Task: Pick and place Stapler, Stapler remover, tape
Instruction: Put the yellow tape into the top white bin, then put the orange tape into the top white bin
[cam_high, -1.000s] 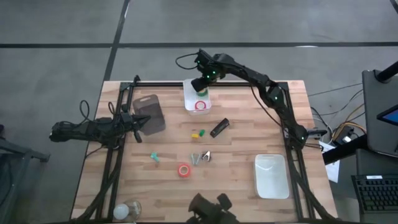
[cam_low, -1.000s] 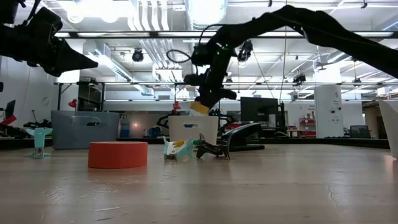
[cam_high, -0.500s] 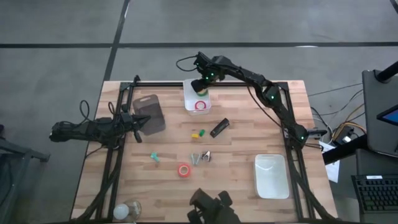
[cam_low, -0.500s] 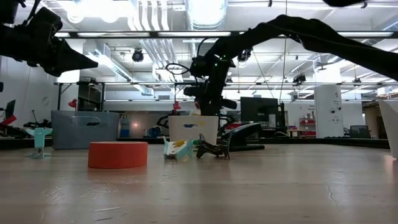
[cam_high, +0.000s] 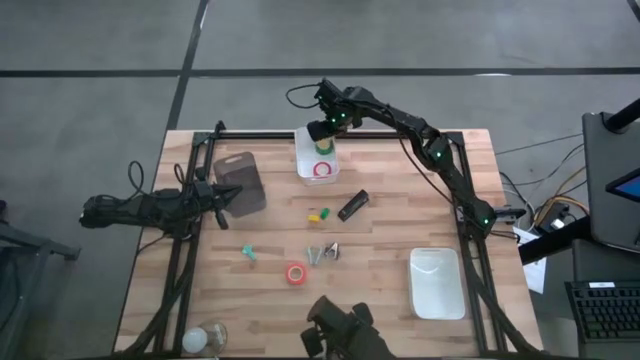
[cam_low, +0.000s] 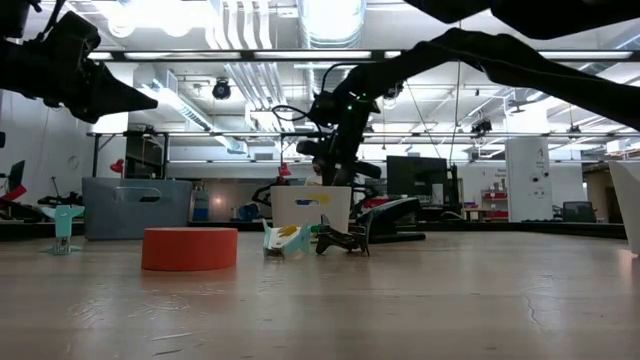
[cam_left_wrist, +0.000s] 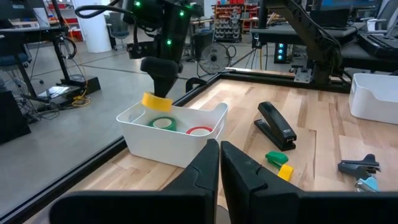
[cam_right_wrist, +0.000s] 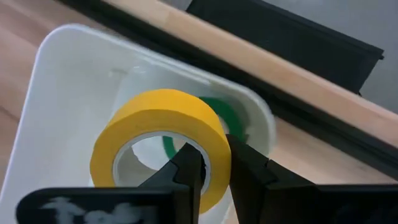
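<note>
Hovering over the white bin at the far edge of the table, the right gripper holds the yellow tape roll, its two fingers nearly together and pinching the roll's wall, one finger inside the core and one outside. The roll hangs just above the bin's opening, where a green roll and a red roll already lie. To finish this step well, the arm should probably lower until the roll is below the rim, spread its fingers only a little, and lift straight up so the inner finger does not drag the roll back out. A release from higher could let the ring bounce or roll over the edge. Another red roll, the black stapler, the small metal remover and a green-and-yellow piece lie on the wood, not yet placed. The left gripper waits near the table's left edge, its fingers almost touching and empty.
</note>
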